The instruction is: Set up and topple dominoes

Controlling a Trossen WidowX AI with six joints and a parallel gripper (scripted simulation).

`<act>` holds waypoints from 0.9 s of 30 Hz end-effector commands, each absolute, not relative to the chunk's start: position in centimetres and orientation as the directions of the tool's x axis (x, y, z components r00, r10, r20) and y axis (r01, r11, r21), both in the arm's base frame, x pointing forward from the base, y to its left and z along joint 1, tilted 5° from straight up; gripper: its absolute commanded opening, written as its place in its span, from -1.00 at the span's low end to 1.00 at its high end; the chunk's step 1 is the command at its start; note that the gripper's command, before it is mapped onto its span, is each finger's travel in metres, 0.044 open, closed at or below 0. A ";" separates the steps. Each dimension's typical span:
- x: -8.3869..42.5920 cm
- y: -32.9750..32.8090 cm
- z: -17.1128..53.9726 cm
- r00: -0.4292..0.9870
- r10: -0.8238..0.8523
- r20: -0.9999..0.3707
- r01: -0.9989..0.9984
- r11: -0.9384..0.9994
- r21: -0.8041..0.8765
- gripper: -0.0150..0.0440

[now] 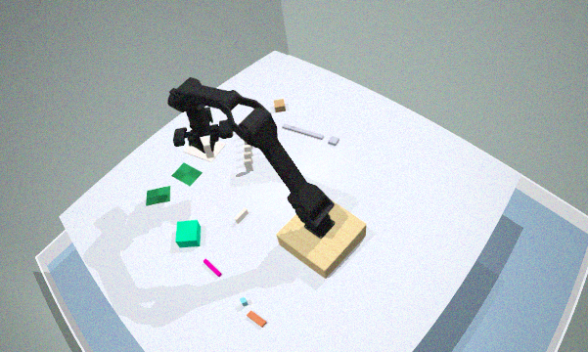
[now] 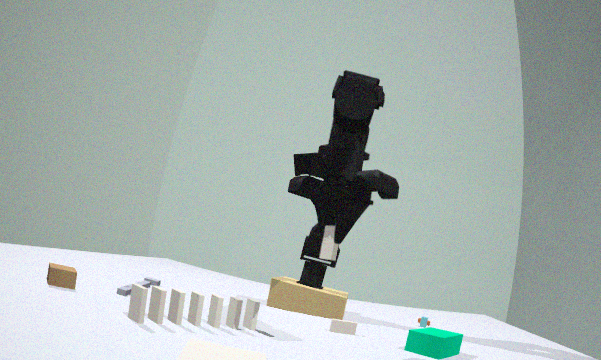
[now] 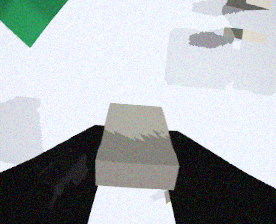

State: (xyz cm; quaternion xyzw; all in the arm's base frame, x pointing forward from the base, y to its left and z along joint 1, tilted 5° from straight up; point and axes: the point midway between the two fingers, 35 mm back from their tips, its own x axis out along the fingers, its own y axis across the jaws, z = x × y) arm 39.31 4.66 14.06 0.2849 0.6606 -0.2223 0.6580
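My gripper point(image 1: 208, 151) point(image 2: 330, 245) point(image 3: 136, 139) is shut on a beige domino point(image 1: 206, 145) point(image 2: 329, 242) point(image 3: 136, 150) and holds it well above the table, roughly upright. The row of several standing dominoes point(image 1: 248, 158) point(image 2: 176, 306) is clear of the gripper, to its left in the exterior view; part of the row shows at the top right of the wrist view. The arm hides the far end of the row in the top view. Another beige domino point(image 1: 242, 215) point(image 2: 343, 326) lies on the table, between the wooden base and the green block.
A cream sheet point(image 1: 192, 151) point(image 2: 222, 351) shows at the bottom edge of the exterior view. Two flat green pieces point(image 1: 187, 174) point(image 1: 158, 196), a bright green block point(image 1: 188, 234) point(image 2: 434, 342), a magenta stick point(image 1: 212, 267), an orange piece point(image 1: 256, 319), a brown block point(image 1: 279, 106) point(image 2: 61, 276) and a grey bar point(image 1: 302, 131) lie about.
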 end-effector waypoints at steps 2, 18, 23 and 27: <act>38.3 2.7 13.6 0.007 0.080 -0.997 0.669 0.740 0.065 -0.13; 34.0 -3.4 10.9 0.005 0.078 -0.997 0.674 0.736 0.061 -0.13; 34.4 -3.3 8.2 0.005 0.078 -0.997 0.674 0.736 0.061 -0.13; 34.4 -3.1 5.9 0.005 0.078 -0.997 0.674 0.736 0.061 -0.13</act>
